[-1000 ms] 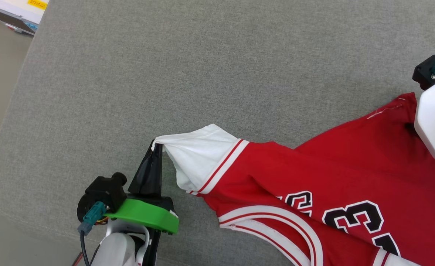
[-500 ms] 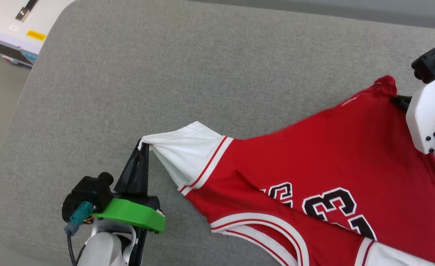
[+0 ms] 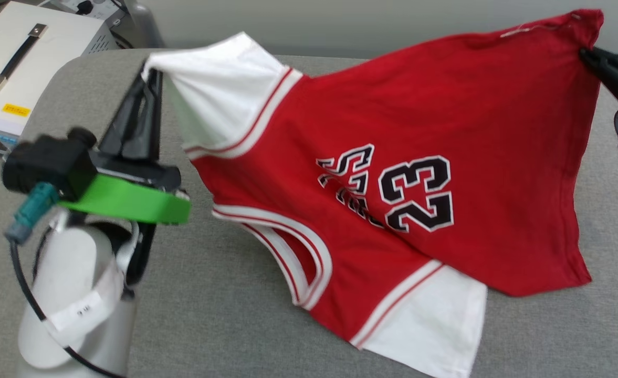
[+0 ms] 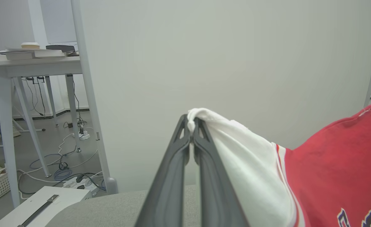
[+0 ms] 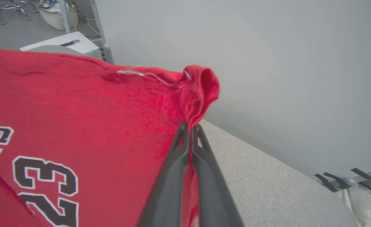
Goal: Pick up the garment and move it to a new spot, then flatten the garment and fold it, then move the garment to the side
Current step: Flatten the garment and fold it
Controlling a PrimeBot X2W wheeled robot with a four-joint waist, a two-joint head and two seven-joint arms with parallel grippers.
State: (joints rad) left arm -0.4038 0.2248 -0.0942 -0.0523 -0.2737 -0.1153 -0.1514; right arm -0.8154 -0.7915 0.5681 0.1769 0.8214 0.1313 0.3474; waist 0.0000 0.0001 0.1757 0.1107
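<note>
Bright even indoor light, soft shadows, slight motion blur, wide-angle edge distortion

Grey fabric surface — a white sleeve of the garment seemingly rests on it.

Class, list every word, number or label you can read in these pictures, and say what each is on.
"23": black, white-outlined, on the red shirt.
Lettering beside the number: creased, cannot be read.
Yellow sticker on the white box: too small to read.
White tag on the left arm: blurred.
</note>
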